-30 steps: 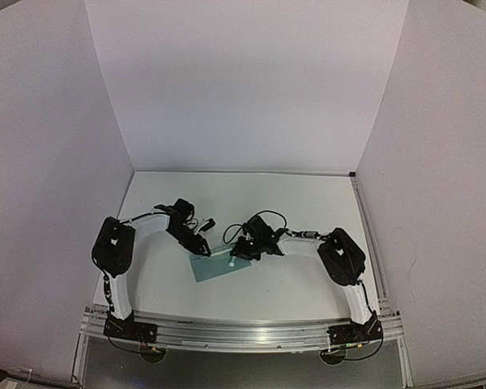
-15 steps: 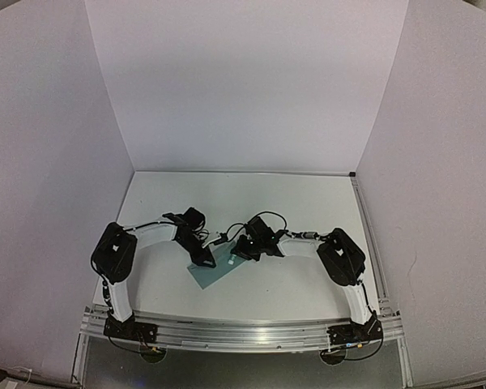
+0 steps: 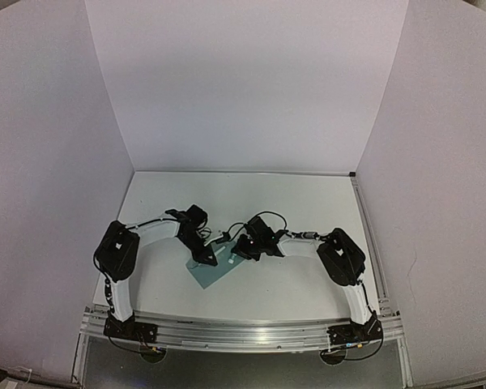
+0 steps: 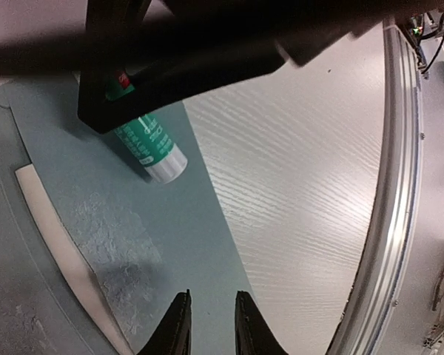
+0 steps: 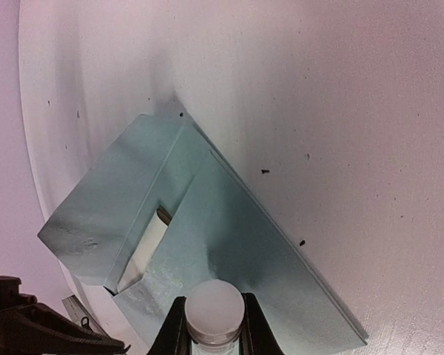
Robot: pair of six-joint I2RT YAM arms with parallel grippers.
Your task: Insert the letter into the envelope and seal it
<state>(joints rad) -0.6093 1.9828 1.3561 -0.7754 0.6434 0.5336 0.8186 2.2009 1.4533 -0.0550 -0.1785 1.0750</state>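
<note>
The white table carried the teal envelope, which lay flat near the middle, towards the near edge and turned at an angle. Both arms reached in over it from either side.

The left gripper hung over the envelope's left part. Its jaws were a narrow gap apart with only teal paper showing between them, gripping nothing. Whether the fingertips touched the paper could not be told.

The right gripper sat just right of it, over the envelope's far right part, with its jaws clamped on a glue stick. The green-and-white tube pointed its white end up and its other end down at the envelope, at or just above the surface.

Of the letter, only a pale sliver showed. It lay inside the envelope's mouth where the flap stood partly folded, between the two grippers.
</note>
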